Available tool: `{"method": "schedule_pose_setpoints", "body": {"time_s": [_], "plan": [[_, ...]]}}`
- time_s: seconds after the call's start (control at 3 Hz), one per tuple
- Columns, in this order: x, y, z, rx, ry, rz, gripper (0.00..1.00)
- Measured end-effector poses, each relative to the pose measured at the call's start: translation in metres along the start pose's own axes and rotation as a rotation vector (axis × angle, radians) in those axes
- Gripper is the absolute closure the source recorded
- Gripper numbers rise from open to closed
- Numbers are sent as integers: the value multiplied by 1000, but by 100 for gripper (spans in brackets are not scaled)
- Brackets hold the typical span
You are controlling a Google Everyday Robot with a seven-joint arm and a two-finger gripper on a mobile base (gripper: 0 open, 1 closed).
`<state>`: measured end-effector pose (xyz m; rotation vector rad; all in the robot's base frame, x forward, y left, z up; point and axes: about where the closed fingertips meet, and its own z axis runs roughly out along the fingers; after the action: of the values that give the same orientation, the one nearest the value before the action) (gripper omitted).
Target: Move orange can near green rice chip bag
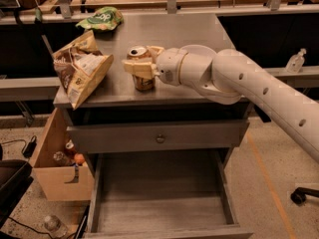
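A white robot arm (239, 81) reaches in from the right of the frame across a grey metal counter (189, 34). Its gripper (139, 59) is clasped around the upper half of the can (143, 78), one cream finger across the front and one behind. The can stands upright at the centre of the counter, near the front edge.

The green bag (102, 18) lies at the counter's far left corner, upper left of the frame, well apart from the can. A larger brown bag (79, 72) slumps at the left edge, between the two but off to the side.

The can is likely rigid, smooth and light, easily dented if squeezed hard. A hold across its middle suits it best.

The counter looks flat and slick. Below it a drawer (159, 203) hangs open. A wooden box (55, 178) of bottles sits on the floor at lower left.
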<state>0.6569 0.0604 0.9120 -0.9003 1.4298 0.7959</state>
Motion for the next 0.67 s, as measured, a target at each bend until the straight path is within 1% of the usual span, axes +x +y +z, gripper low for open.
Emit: {"method": "schedule_pose_setpoints", "body": {"time_s": [0.33,0.67], "plan": [[-21,-12,10,8,-11,3,100],[-69,-59,17,74,-36,23,100]]}}
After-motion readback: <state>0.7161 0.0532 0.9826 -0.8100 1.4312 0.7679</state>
